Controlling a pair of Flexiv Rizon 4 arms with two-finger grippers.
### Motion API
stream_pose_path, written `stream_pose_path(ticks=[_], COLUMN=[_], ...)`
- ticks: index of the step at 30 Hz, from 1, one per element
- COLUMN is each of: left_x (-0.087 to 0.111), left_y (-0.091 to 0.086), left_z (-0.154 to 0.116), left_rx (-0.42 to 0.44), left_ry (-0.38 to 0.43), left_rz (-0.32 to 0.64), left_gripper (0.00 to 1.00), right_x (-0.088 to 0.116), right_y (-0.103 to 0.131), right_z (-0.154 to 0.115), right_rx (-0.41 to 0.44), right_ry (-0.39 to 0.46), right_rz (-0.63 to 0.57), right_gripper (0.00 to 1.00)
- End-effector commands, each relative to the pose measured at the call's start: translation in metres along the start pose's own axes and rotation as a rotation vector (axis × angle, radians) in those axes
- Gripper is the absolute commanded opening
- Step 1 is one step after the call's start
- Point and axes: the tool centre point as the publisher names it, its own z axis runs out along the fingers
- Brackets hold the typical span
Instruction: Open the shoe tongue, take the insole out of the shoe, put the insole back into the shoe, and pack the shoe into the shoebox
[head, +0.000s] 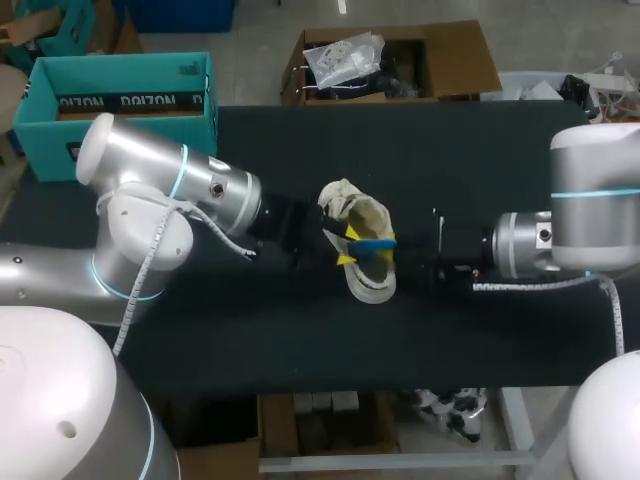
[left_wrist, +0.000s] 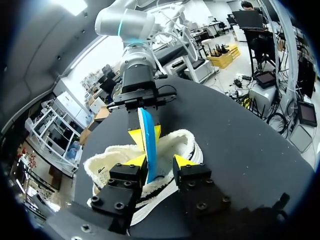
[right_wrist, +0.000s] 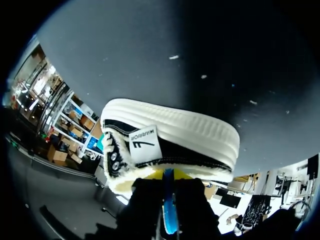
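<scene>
Blue insole (left_wrist: 147, 131): pinched by our right jaws, its end inside the sneaker (head: 362, 212), middle of the desk (head: 200, 330).
Left jaws: spread astride it.
Risk: we may snag the fleece collar, dragging the sneaker.

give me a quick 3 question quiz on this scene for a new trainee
1. True or false: the blue insole lies flat on the table beside the shoe.
2. Which gripper is shut on the insole? A) the left gripper B) the right gripper C) neither
3. Fill in: the teal shoebox stands at the table's far edge on my ____ arm's side.

Key
1. False. It stands on edge over the shoe's opening.
2. B. The right gripper's yellow tips pinch it from both sides; the left gripper's fingers stand apart around it.
3. left
</scene>
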Motion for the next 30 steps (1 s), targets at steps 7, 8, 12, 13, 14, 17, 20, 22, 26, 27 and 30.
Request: stream_pose_path(ticks=[7,8,12,13,14,17,20,22,26,27,30], left_x=[-0.004,-0.004,-0.005,-0.006,-0.006,-0.008,-0.011,-0.013,-0.014,-0.014,-0.013], left_y=[0.0,0.0,0.001,0.001,0.001,0.0,-0.001,-0.002,-0.003,-0.003,-0.004], left_z=[0.004,0.005,0.008,0.008,0.009,0.01,0.011,0.012,0.015,0.016,0.016], left_rx=[-0.024,-0.027,-0.041,-0.045,-0.048,-0.05,-0.052,-0.049,-0.048,-0.05,-0.049], left_ry=[0.001,0.001,-0.002,-0.005,-0.009,-0.018,-0.032,-0.038,-0.045,-0.042,-0.038], left_rz=[-0.01,-0.011,-0.015,-0.016,-0.017,-0.021,-0.023,-0.027,-0.029,-0.027,-0.022], left_gripper=[0.34,0.33,0.25,0.23,0.22,0.25,0.25,0.24,0.0,0.0,0.0], right_x=[0.01,0.01,0.01,0.01,0.009,0.009,0.008,0.007,0.005,0.005,0.001], right_y=[0.009,0.012,0.022,0.024,0.026,0.028,0.028,0.028,0.027,0.027,0.019], right_z=[0.005,0.006,0.009,0.01,0.01,0.011,0.012,0.012,0.012,0.012,0.008], right_rx=[-0.042,-0.038,-0.023,-0.019,-0.018,-0.012,-0.011,-0.01,-0.01,-0.01,-0.015], right_ry=[-0.018,-0.018,-0.019,-0.02,-0.019,-0.02,-0.022,-0.023,-0.027,-0.029,-0.031], right_rz=[0.013,0.015,0.027,0.028,0.028,0.031,0.032,0.031,0.031,0.032,0.028], right_gripper=[0.0,0.0,0.0,0.0,0.0,0.0,0.0,0.0,0.0,0.0,0.14])
